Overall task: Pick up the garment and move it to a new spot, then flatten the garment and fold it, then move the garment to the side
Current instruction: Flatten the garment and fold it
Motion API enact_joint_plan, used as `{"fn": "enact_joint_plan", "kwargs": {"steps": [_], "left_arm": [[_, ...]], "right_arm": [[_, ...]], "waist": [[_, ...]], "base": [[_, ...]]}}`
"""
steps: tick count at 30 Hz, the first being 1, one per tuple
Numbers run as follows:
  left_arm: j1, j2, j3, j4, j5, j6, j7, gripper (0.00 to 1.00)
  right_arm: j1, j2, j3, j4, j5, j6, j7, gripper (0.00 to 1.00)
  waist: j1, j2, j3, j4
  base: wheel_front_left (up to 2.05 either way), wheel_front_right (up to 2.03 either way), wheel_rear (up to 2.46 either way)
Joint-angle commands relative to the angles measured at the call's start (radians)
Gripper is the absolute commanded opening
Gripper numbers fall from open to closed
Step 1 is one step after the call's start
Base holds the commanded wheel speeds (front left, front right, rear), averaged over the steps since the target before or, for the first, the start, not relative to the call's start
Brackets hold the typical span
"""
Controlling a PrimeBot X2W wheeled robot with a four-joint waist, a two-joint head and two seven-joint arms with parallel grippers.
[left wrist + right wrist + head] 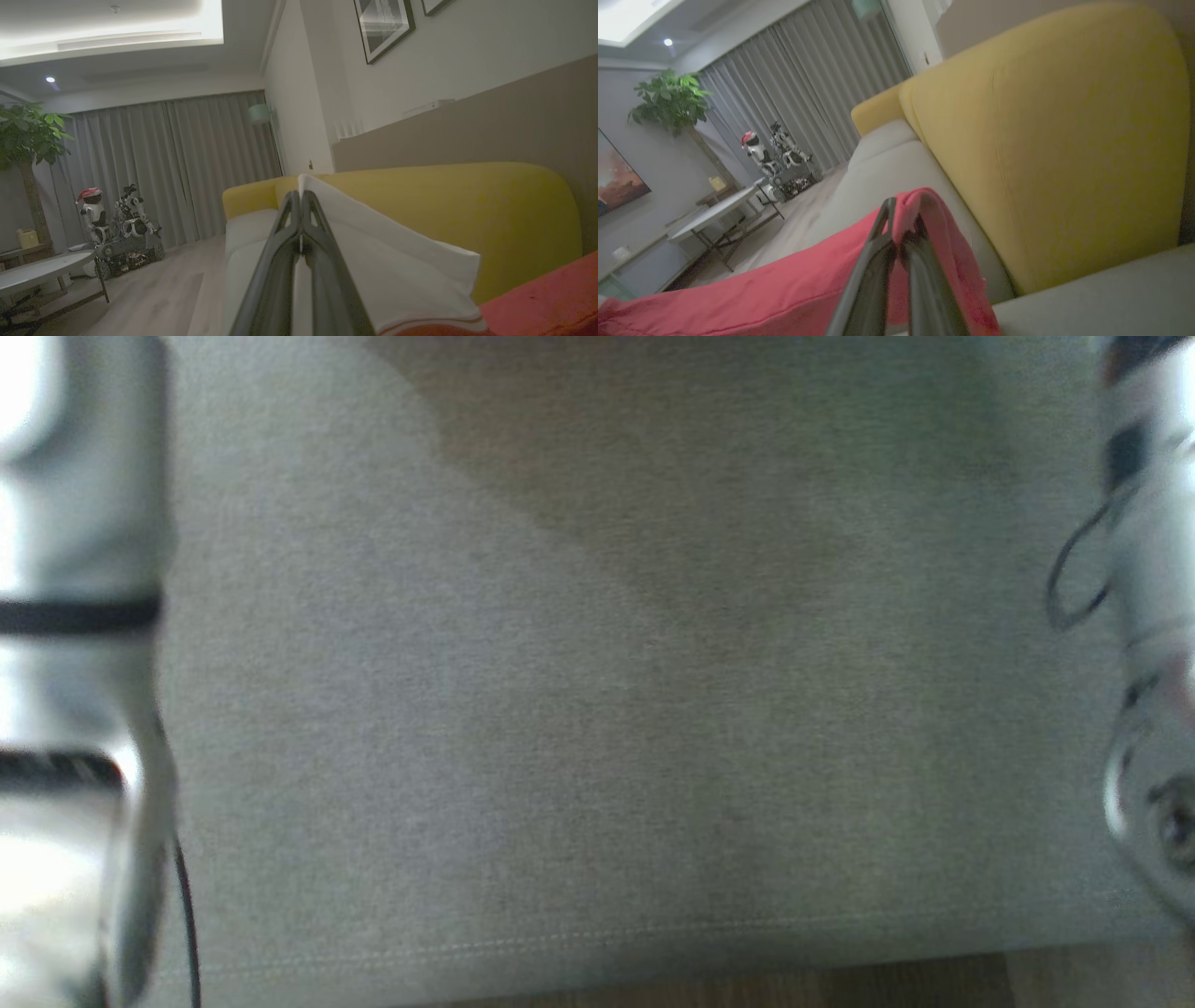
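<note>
The garment is red and white, with a red part at the lower right in the left wrist view. My left gripper is shut on its white edge, lifted before the yellow sofa back. In the right wrist view the garment's red cloth drapes over my right gripper, which is shut on a fold of it above the grey seat. The head view looks down on the grey seat cushion, with my pale left forearm and right forearm blurred at its sides.
A strip of wooden floor shows below the cushion's front seam. Across the room stand a low oval table, small toy robots, a potted plant and grey curtains.
</note>
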Motion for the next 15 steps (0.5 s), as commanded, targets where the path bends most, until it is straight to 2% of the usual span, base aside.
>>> {"fn": "enact_joint_plan", "kwargs": {"steps": [1, 7, 15], "left_arm": [[0.039, 0.043, 0.009, -0.036, 0.004, -0.006, -0.004, 0.0], [0.243, 0.059, -0.009, -0.055, -0.001, -0.028, -0.004, 0.0], [0.554, 0.118, -0.08, -0.096, 0.01, -0.057, -0.004, 0.0]], "right_arm": [[0.021, 0.022, 0.03, -0.011, 0.025, -0.001, -0.022, 0.0], [0.161, 0.013, 0.12, 0.041, 0.089, -0.001, -0.011, 0.0], [0.395, -0.053, 0.299, 0.047, 0.152, -0.001, 0.066, 0.0]], "waist": [[-0.0003, 0.0001, 0.009, 0.014], [-0.0003, 0.0001, -0.03, 0.03], [-0.0003, 0.0001, -0.162, 0.041]], "base": [[0.0, 0.0, 0.0], [0.0, 0.0, 0.0], [0.0, 0.0, 0.0]]}}
